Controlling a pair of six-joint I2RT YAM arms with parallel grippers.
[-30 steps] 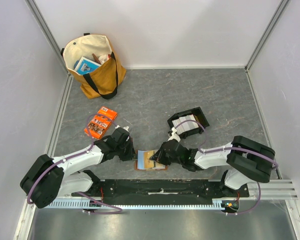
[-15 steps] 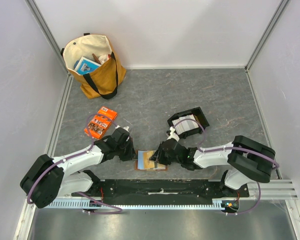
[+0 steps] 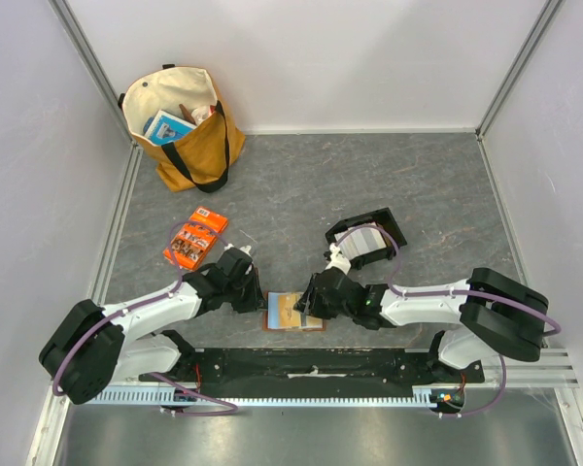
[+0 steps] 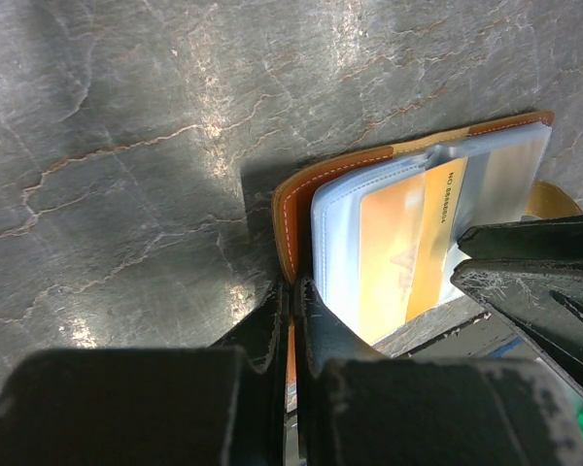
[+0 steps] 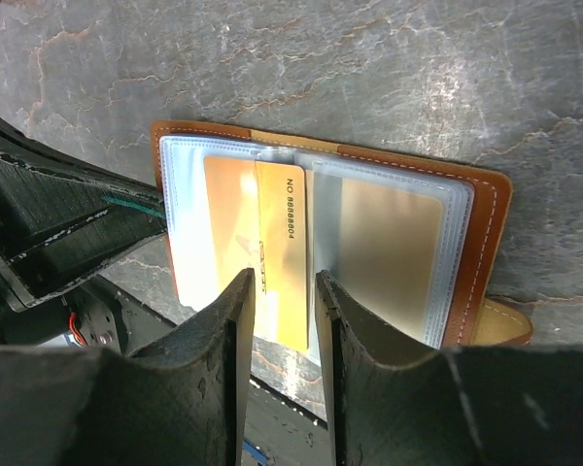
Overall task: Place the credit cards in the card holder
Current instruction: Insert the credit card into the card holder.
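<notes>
Holder (image 3: 293, 313) lies open flat on the table (image 3: 301, 184) at the near edge, between both arms, clear sleeves up. Left gripper (image 4: 291, 296) has its fingers pressed together, clamped on the holder's brown cover edge. Right gripper (image 5: 283, 282) hangs over the open holder with its fingers apart, gripping nothing. We see an orange card (image 5: 277, 209) lying in the sleeves by the fold, and its numbered strip shows in the gap between the right fingers; we cannot tell how far into a sleeve it sits. A tan snap strap pokes out from under one side of the holder. Remaining cards (image 3: 361, 243), pale ones, sit stacked in the black tray (image 3: 394, 225) just beyond the right gripper, apart from the holder. Orange packet (image 3: 194, 240) lies left of the holder, near the left arm. Tote bag (image 3: 189, 146) stands in the far left corner, well apart.
</notes>
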